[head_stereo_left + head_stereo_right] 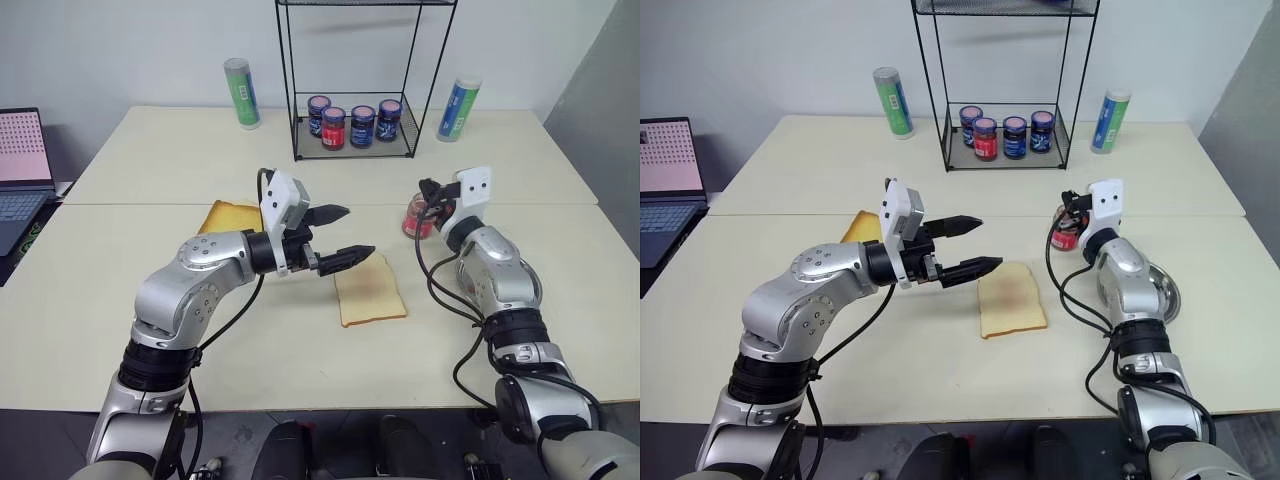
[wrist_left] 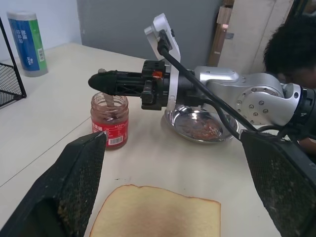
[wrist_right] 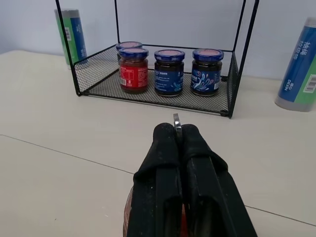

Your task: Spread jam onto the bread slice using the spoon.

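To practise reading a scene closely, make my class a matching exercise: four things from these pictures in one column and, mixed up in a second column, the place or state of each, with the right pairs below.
Column one
1. left gripper
2. right gripper
3. bread slice
4. steel dish

Column two
A. lies flat on the table, a faint pink smear in its middle
B. shut on the spoon, above the open jam jar
C. open, held above the table beside the bread
D. sits beside the jam jar, with red smears inside

Pairs: 1-C, 2-B, 3-A, 4-D
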You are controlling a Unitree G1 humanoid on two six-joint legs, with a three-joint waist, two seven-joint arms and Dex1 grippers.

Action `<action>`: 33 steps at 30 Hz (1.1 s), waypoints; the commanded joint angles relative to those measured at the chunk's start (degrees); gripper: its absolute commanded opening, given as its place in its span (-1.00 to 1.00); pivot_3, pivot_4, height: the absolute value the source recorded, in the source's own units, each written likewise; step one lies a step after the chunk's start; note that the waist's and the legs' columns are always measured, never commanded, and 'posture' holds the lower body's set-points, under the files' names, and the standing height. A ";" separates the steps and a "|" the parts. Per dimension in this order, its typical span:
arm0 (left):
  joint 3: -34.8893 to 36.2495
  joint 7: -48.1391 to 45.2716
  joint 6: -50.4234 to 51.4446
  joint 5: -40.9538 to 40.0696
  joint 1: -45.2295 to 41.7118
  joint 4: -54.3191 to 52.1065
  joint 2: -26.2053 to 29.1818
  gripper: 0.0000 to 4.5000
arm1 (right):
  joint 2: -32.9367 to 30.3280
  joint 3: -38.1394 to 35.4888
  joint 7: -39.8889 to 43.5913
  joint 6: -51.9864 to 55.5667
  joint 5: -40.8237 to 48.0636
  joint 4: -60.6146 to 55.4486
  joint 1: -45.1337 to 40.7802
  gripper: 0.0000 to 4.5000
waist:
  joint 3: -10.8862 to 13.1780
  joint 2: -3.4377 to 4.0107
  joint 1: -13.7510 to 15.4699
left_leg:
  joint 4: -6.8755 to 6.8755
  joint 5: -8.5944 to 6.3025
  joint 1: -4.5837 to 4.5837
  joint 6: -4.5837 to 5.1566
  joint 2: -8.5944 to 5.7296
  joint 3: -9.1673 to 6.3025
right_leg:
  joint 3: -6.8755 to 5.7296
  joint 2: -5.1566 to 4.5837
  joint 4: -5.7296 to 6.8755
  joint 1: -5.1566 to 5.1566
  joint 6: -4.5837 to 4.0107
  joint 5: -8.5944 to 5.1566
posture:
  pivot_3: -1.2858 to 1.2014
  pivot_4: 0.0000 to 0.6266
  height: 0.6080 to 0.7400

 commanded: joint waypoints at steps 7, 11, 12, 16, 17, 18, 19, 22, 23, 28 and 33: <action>0.73 -0.27 -2.05 0.36 -0.75 -0.94 -0.16 1.00 | 1.43 -4.40 -2.72 7.73 4.46 -2.03 0.89 -0.97 | -0.01 -0.02 0.01 | 0.00 0.00 0.04 0.00 0.00 -0.01 | -0.01 0.00 0.01 0.04 0.00 0.00 | 0.03 -0.52 1.00; 0.70 -0.27 -2.55 0.58 -1.10 -0.35 -0.21 1.00 | 2.35 -9.01 -5.81 11.08 8.56 -1.29 -1.66 -0.97 | -0.01 -0.02 0.01 | 0.00 0.00 0.08 0.00 0.00 0.00 | 0.00 0.00 0.01 0.08 0.00 0.00 | 0.03 -0.52 1.00; 0.69 -0.25 -2.70 0.71 -1.12 -0.25 -0.22 1.00 | 2.34 -9.99 -6.40 11.74 9.45 -1.10 -2.27 -0.97 | -0.01 -0.02 0.01 | 0.00 0.00 0.08 0.00 0.00 -0.01 | 0.00 0.00 0.02 0.08 0.00 0.00 | 0.03 -0.52 1.00; 0.72 -0.18 -2.96 0.97 -1.21 -0.06 -0.35 1.00 | 2.38 -13.56 -8.65 14.24 13.02 -0.63 -4.43 -0.97 | -0.01 -0.02 0.01 | 0.00 0.00 0.08 0.00 0.00 0.00 | 0.00 0.00 0.02 0.07 0.00 0.00 | 0.03 -0.52 1.00; 0.73 -0.18 -3.04 1.07 -1.21 -0.03 -0.40 1.00 | 2.46 -14.72 -9.37 14.99 14.25 -0.47 -5.09 -0.97 | -0.01 -0.02 0.02 | 0.00 0.00 0.07 0.00 -0.01 0.00 | 0.00 0.00 0.02 0.07 0.00 0.00 | 0.03 -0.52 1.00; 0.73 -0.16 -3.14 1.18 -1.21 0.03 -0.45 1.00 | 2.49 -15.51 -9.88 15.55 15.14 -0.40 -5.59 -0.97 | -0.01 -0.02 0.04 | 0.00 0.00 0.07 0.00 -0.01 0.00 | 0.00 0.00 0.02 0.07 0.00 0.00 | 0.03 -0.52 1.00; 0.70 -0.11 -3.29 1.32 -1.25 0.16 -0.50 1.00 | 2.55 -16.31 -10.37 16.12 16.03 -0.28 -6.12 -0.97 | -0.01 -0.02 0.04 | 0.00 0.00 0.07 0.00 -0.01 0.00 | 0.00 -0.01 0.02 0.07 0.00 0.00 | 0.03 -0.52 1.00; 0.68 -0.09 -3.53 1.51 -1.26 0.30 -0.52 1.00 | 2.73 -17.63 -11.46 17.30 17.66 -0.40 -6.95 -0.97 | -0.01 -0.01 0.03 | -0.01 0.00 0.06 0.01 -0.02 0.01 | 0.01 -0.02 0.01 0.06 0.00 0.00 | 0.03 -0.52 1.00; 0.67 -0.09 -3.59 1.56 -1.27 0.33 -0.52 1.00 | 2.68 -17.71 -11.66 17.54 17.86 -0.59 -7.07 -0.97 | -0.01 -0.01 0.01 | -0.01 0.00 0.06 0.01 -0.02 0.01 | 0.01 -0.02 0.01 0.06 0.00 0.00 | 0.03 -0.52 1.00; 0.67 -0.17 -3.69 1.71 -1.59 0.64 -0.51 1.00 | 2.54 -17.01 -11.72 18.06 17.91 -2.04 -7.10 -0.97 | -0.01 -0.01 0.00 | -0.02 -0.01 0.06 0.01 -0.01 0.02 | 0.02 -0.01 0.01 0.05 0.00 0.00 | 0.03 -0.52 1.00; 0.63 -0.28 -3.79 1.91 -1.99 1.01 -0.54 1.00 | 2.81 -17.12 -12.56 18.90 18.70 -3.36 -6.94 -0.97 | -0.01 -0.01 0.01 | -0.02 -0.01 0.05 0.01 -0.01 0.02 | 0.01 -0.01 0.01 0.04 0.00 0.00 | 0.03 -0.52 1.00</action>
